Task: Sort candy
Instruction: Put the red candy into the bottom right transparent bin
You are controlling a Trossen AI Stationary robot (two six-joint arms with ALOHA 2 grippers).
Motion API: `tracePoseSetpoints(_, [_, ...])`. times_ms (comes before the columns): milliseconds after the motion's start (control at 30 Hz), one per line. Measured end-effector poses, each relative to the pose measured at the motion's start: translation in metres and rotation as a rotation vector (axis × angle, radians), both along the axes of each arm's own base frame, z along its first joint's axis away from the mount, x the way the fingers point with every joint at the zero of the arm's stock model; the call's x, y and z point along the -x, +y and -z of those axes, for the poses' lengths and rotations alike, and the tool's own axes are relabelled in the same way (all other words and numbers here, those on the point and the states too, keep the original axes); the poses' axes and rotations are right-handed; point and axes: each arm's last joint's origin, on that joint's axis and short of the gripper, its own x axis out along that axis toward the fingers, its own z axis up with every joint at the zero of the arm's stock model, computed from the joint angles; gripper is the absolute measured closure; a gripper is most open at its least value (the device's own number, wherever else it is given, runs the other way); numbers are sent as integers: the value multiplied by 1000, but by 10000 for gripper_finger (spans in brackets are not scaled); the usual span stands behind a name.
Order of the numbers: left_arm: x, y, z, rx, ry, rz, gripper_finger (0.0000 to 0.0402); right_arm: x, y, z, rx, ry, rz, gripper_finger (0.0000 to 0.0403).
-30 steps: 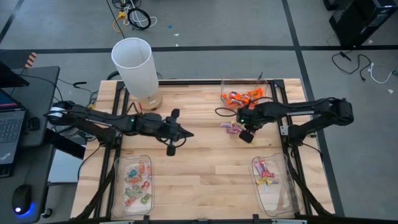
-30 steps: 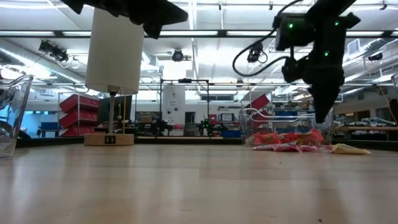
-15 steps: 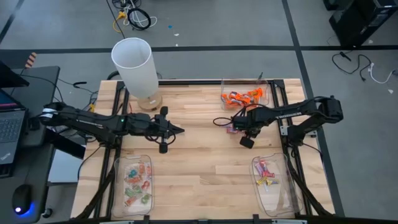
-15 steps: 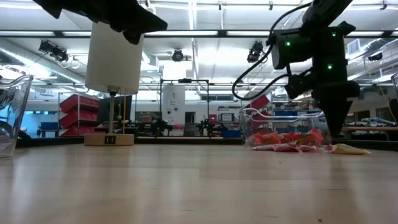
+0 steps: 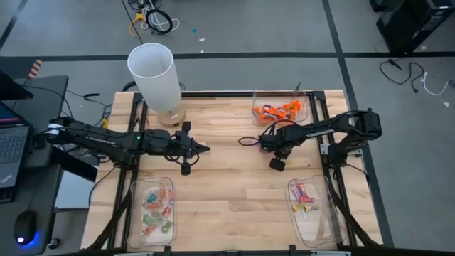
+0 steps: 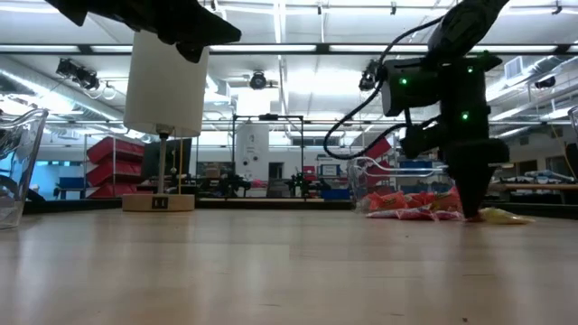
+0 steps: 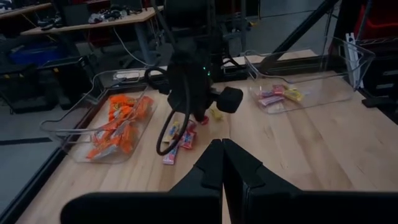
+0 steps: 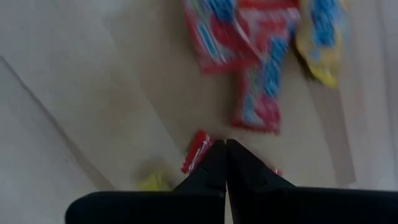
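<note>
Right gripper (image 8: pixel 225 147), fingers pressed together and holding nothing, stood tip-down among loose pink-and-yellow candy (image 7: pixel 180 134) at table's two o'clock; left gripper (image 7: pixel 222 163) also closed, idle mid-table; step judged pre-grasp, next needing opened fingers around one sweet.

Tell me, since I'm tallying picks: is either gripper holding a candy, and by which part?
Left gripper: shut on nothing. Right gripper: shut, down among loose candy; any hold on a red wrapper's edge cannot be told.

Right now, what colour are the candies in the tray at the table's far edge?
Orange candies, with some white on the wrappers; the left wrist view shows them best.
</note>
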Motion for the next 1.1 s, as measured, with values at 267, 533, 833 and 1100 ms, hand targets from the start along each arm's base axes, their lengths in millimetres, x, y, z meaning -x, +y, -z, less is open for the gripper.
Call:
tracePoseSetpoints(267, [0,0,0,-1,0,-1,399,-17,3,-4,-4,-173,-53,403])
tracePoseSetpoints(533, [0,0,0,-3,0,-2,399,-16,5,-27,180,-114,-49,403])
tracePoseSetpoints(833, [0,0,1,-4,12,-1,399,5,11,-27,69,100,-54,403])
tracePoseSetpoints(1100, [1,0,3,-5,28,-1,399,4,24,-27,-20,86,-93,403])
